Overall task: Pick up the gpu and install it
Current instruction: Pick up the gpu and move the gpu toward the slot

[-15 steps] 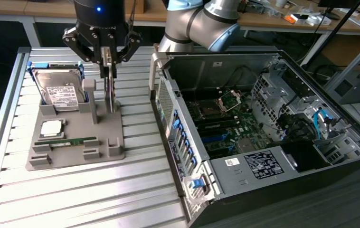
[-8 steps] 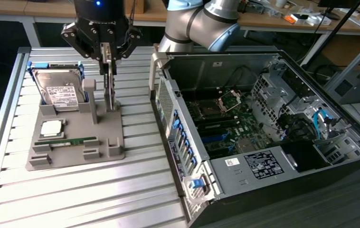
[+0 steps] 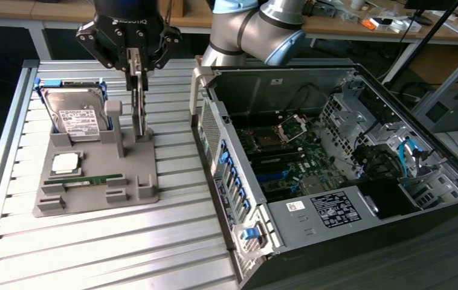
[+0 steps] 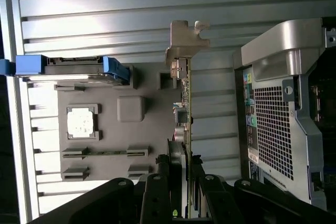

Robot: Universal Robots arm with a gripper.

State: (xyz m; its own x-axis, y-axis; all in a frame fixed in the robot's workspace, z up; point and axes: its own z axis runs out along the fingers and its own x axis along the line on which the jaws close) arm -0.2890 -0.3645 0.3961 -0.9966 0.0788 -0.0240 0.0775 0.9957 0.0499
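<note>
The gpu [image 3: 139,112] is a thin dark card standing on edge at the far-right part of the grey holder tray [image 3: 92,196]. My gripper [image 3: 136,71] comes down from above and is shut on the card's top edge. In the wrist view the gpu [image 4: 185,108] runs away from my gripper [image 4: 185,169], and its silvery end bracket [image 4: 184,40] sits at the far end. The black fingers [image 4: 157,182] press on both faces of the card. Whether the card's lower edge still rests in the tray slot I cannot tell.
The tray also holds a hard drive [image 3: 80,115] in a blue frame, a CPU [image 3: 66,162] and a green RAM stick [image 3: 84,179]. The open computer case [image 3: 212,121] lies on the exterior view's right, its motherboard [image 3: 293,163] exposed. Slatted aluminium table [image 3: 108,254] lies under everything.
</note>
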